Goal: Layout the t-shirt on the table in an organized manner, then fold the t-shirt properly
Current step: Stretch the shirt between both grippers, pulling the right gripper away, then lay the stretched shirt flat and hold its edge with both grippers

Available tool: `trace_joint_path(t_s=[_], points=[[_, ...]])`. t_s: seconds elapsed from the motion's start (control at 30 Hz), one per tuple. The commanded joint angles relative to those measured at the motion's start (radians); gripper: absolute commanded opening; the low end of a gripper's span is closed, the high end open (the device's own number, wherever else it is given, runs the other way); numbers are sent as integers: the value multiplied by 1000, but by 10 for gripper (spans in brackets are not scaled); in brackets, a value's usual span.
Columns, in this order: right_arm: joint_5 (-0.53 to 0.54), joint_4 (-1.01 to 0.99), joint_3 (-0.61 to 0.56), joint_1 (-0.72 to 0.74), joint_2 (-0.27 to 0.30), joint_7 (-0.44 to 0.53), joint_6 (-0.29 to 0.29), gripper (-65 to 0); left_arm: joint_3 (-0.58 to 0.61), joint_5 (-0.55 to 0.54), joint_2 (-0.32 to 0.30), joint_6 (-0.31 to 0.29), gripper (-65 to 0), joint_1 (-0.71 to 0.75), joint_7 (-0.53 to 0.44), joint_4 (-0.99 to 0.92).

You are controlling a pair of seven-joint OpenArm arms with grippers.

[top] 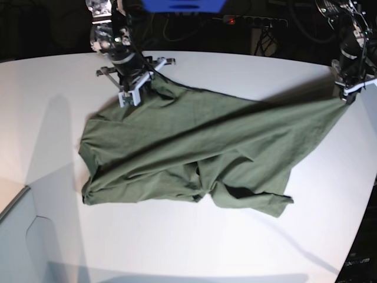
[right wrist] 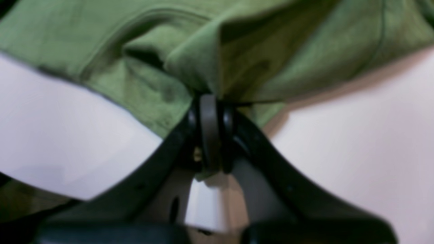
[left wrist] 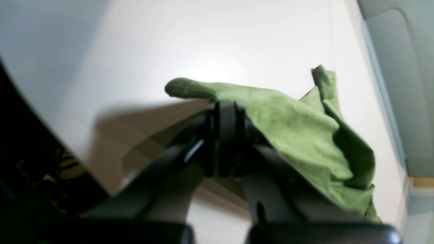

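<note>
Both grippers pinch the t-shirt for spreading.
Our left gripper and right gripper have jaws clamped on opposite fabric edges, stretching it across the table toward flatness.

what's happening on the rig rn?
Both arms are handling the t-shirt on the table. The left gripper is shut on one edge of the fabric, holding it raised off the tabletop at the base view's right. The right gripper is shut on another bunch of fabric at the base view's upper left. The shirt is stretched between them but wrinkled, with part doubled over near the front. It is not laid flat and no folding is done yet.
</note>
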Motion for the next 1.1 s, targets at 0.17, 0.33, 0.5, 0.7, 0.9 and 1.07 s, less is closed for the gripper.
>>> trace_joint_path(t_s=[0.17,0.33,0.5,0.7,0.9,1.07], points=[[8,163,109,-152,-1,120,1,-650,-3,-12,-12,-9,-650,22,-20,20],[10,227,170,-231,-3,151,1,-650,-3,-12,-6,-9,-650,42,-20,23],[10,224,285,-253,-4,166,3,-650,-5,-12,14,-9,-650,82,-20,24],[11,226,426,-247,-16,166,4,-650,-5,-12,48,-9,-650,119,-20,23],[11,224,505,-211,-13,160,4,-650,-8,-7,69,-9,-650,133,-20,9],[10,223,509,-196,-10,155,4,-650,-8,-12,65,-9,-650,123,-20,-43]])
